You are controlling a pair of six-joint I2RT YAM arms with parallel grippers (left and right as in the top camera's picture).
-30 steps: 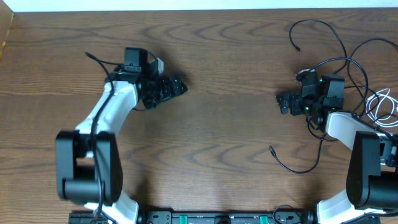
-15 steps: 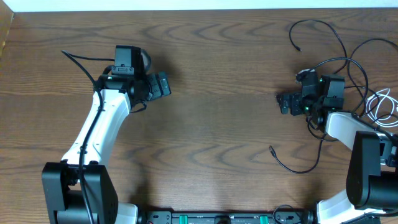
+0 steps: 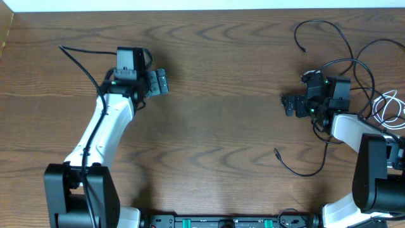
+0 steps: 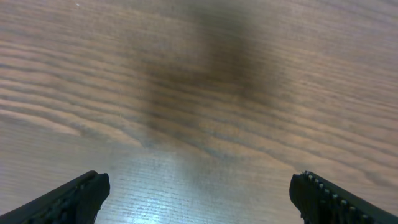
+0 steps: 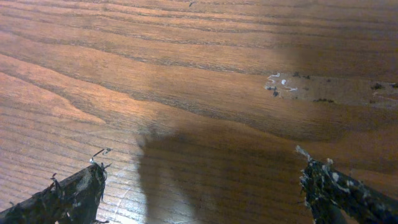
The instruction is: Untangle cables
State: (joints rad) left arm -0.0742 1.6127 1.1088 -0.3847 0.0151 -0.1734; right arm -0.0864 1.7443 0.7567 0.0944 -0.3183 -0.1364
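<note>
The cables lie at the right side of the table. One black cable (image 3: pixel 321 23) loops at the far right back. A second black cable (image 3: pixel 302 173) curves near the front, with its plug end (image 3: pixel 276 152) free. A white cable (image 3: pixel 387 106) is coiled at the right edge. My right gripper (image 3: pixel 286 105) is open and empty, just left of the tangle; its wrist view (image 5: pixel 202 171) shows only bare wood between the jaws. My left gripper (image 3: pixel 162 82) is open and empty at the far left, away from all cables; its wrist view (image 4: pixel 199 183) shows only wood.
A wooden table (image 3: pixel 221 126) fills the view. A thin black lead (image 3: pixel 76 58) runs from the left arm toward the back left. A pale scuffed patch (image 5: pixel 283 81) marks the wood ahead of the right gripper. The arm bases stand along the front edge.
My left arm has swung back to the left, carrying its open gripper farther from the centre. The right arm and the cables have not moved.
</note>
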